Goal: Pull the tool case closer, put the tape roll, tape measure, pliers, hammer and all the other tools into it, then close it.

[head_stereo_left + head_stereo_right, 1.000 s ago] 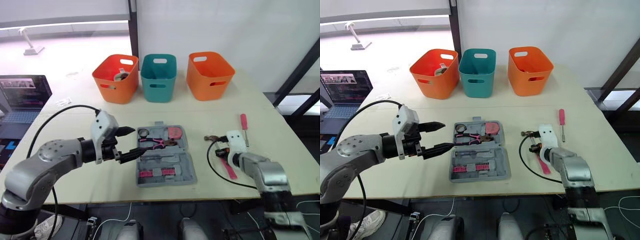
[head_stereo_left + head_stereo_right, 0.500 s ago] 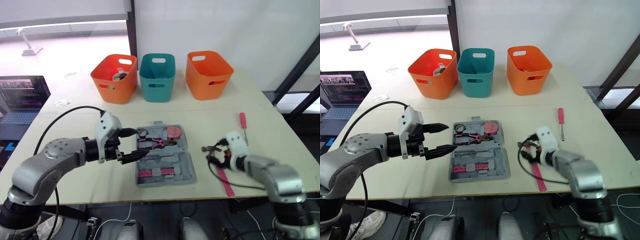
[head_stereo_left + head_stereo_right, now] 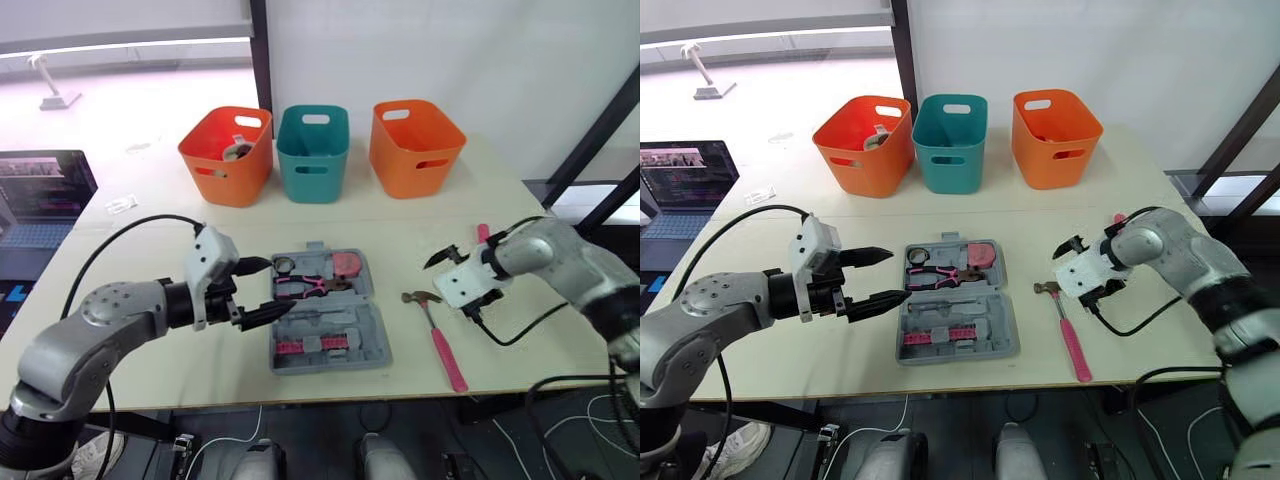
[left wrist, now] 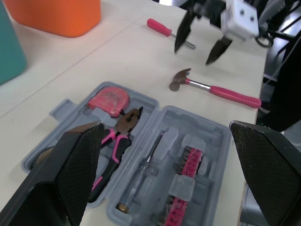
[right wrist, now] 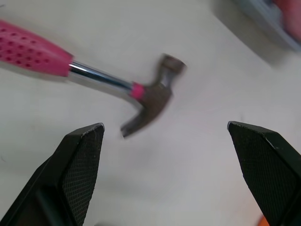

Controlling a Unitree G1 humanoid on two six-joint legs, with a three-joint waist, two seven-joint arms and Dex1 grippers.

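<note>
The grey tool case (image 3: 325, 312) lies open at mid-table. Inside it are pink-handled pliers (image 3: 305, 288), a pink tape measure (image 3: 348, 265) and a dark ring (image 3: 286, 265). My left gripper (image 3: 280, 285) hovers open just left of the case, fingers pointing at it. A hammer (image 3: 440, 335) with a pink handle lies on the table right of the case, its head (image 5: 153, 96) toward the case. My right gripper (image 3: 452, 284) hangs open above and slightly right of the hammer head, holding nothing. A red screwdriver (image 4: 162, 29) lies beyond it.
At the back stand an orange bin (image 3: 227, 155) with something inside, a teal bin (image 3: 315, 152) and another orange bin (image 3: 418, 148). A laptop (image 3: 45, 195) sits off the table's left side. A black cable (image 3: 515, 330) loops from my right wrist.
My right gripper opened, let go of the hammer and rose away toward the back right; the hammer now lies free on the table. The left arm has barely moved.
</note>
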